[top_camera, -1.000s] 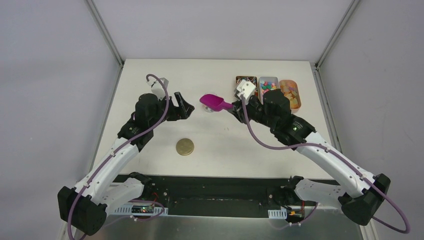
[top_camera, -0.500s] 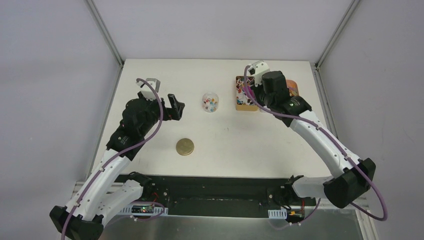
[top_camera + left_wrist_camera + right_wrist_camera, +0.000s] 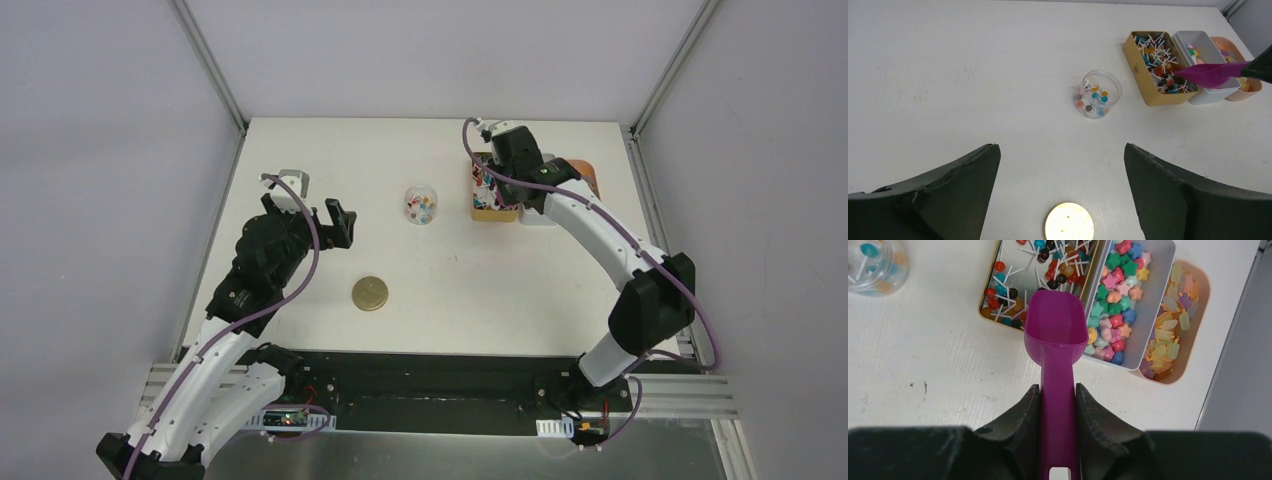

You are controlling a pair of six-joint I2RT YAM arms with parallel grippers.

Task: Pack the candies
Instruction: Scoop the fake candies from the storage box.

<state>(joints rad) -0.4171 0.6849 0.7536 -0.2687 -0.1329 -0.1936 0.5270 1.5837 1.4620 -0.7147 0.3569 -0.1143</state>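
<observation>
The candies lie in three trays at the back right: mixed stick candies in a gold tin (image 3: 1008, 295), pastel star pieces in a white tray (image 3: 1120, 300), amber ones in a peach tray (image 3: 1173, 320). A clear jar (image 3: 421, 205) holds a few candies and also shows in the left wrist view (image 3: 1096, 93). My right gripper (image 3: 1058, 387) is shut on the handle of the magenta scoop (image 3: 1055, 330). The scoop's empty bowl hangs over the edge between the gold tin and the white tray. My left gripper (image 3: 1060, 146) is open and empty, left of the jar.
The round gold lid (image 3: 369, 293) lies flat on the table in front of the jar, between my left fingers in the left wrist view (image 3: 1069, 221). The trays sit close to the table's right back corner (image 3: 620, 128).
My right arm has swung the scoop from over the jar back to the trays. My left gripper has drawn back to the left, away from the jar.
</observation>
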